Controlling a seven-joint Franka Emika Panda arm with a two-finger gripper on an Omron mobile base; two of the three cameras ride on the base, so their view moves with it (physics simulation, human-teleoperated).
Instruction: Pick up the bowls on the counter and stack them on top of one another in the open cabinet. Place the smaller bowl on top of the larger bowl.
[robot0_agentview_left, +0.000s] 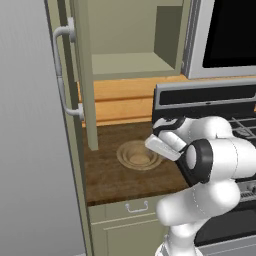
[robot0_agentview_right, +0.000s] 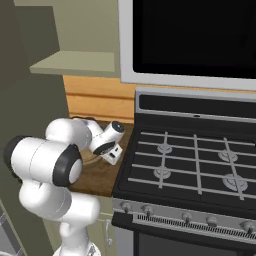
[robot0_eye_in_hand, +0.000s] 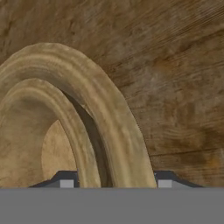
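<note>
The olive-beige upper cabinet (robot0_agentview_left: 132, 64) stands open, its tall door (robot0_agentview_left: 85, 75) with curved silver handle swung out to the left, flat shelf bare. Right of it — a black gas stove (robot0_agentview_right: 195, 165) under a dark-windowed microwave (robot0_agentview_right: 195, 40). Between the cabinet side and the stove lies the dark brown wood-grain worktop (robot0_agentview_left: 107, 180).

On the worktop sits the wide round tan wooden bowl (robot0_agentview_left: 138, 155), upright, with the small tan wooden bowl (robot0_eye_in_hand: 52, 144) nested inside it — two concentric rims in the hand view.

The white arm reaches low over the bowls from the stove side. The two-finger gripper (robot0_eye_in_hand: 113, 183) is down at the rims; its dark tips stand apart, one on either side of the wide bowl's rim and the adjoining small-bowl rim. Fingers spread, straddling the rims; cannot tell whether they touch the wood.
</note>
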